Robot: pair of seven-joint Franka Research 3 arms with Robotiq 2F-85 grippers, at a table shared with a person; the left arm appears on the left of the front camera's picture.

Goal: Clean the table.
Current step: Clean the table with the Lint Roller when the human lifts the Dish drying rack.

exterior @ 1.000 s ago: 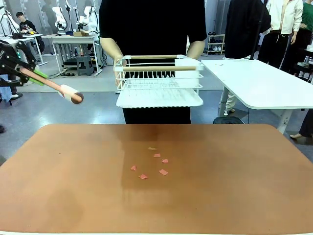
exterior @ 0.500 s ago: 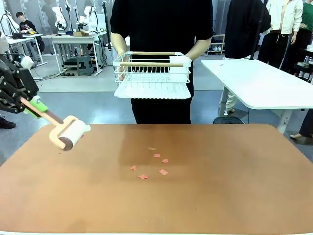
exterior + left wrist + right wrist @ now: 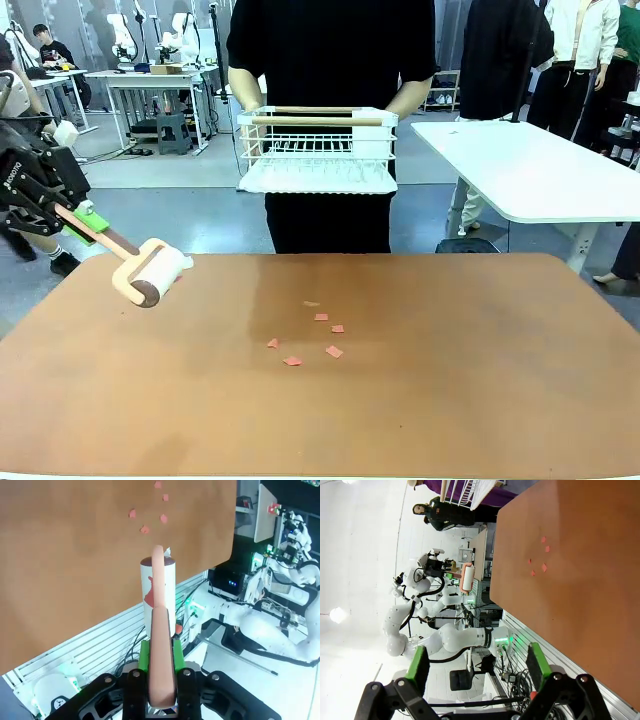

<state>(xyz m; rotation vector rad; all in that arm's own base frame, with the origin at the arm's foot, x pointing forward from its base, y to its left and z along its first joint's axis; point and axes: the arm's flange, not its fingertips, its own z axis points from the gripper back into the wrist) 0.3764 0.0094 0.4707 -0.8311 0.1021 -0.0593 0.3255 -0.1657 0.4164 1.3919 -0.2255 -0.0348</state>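
The terracotta table [image 3: 480, 400] carries several small pink paper scraps [image 3: 318, 337] near its middle. My left gripper [image 3: 72, 222] is shut on the tan handle of a lint roller [image 3: 150, 272], whose white head hangs just above the table's far left corner. In the left wrist view the left gripper [image 3: 161, 657] clamps the handle [image 3: 161, 630] between green pads, with the roller head [image 3: 157, 587] beyond it and the scraps [image 3: 148, 514] farther off on the table [image 3: 75, 555]. My right gripper [image 3: 477, 670] is open and holds nothing, off the table's [image 3: 590, 590] side, with the scraps [image 3: 540, 555] in sight.
A person at the far side holds a white wire rack [image 3: 317, 150] with both hands, above the floor beyond the table's far edge. A white-topped table [image 3: 540, 170] stands at the back right. The other arm with the roller [image 3: 468, 577] shows far off.
My left arm has brought the roller down and turned it, from pointing high off the left side to hanging by the table's far left corner. The person has raised the rack slightly.
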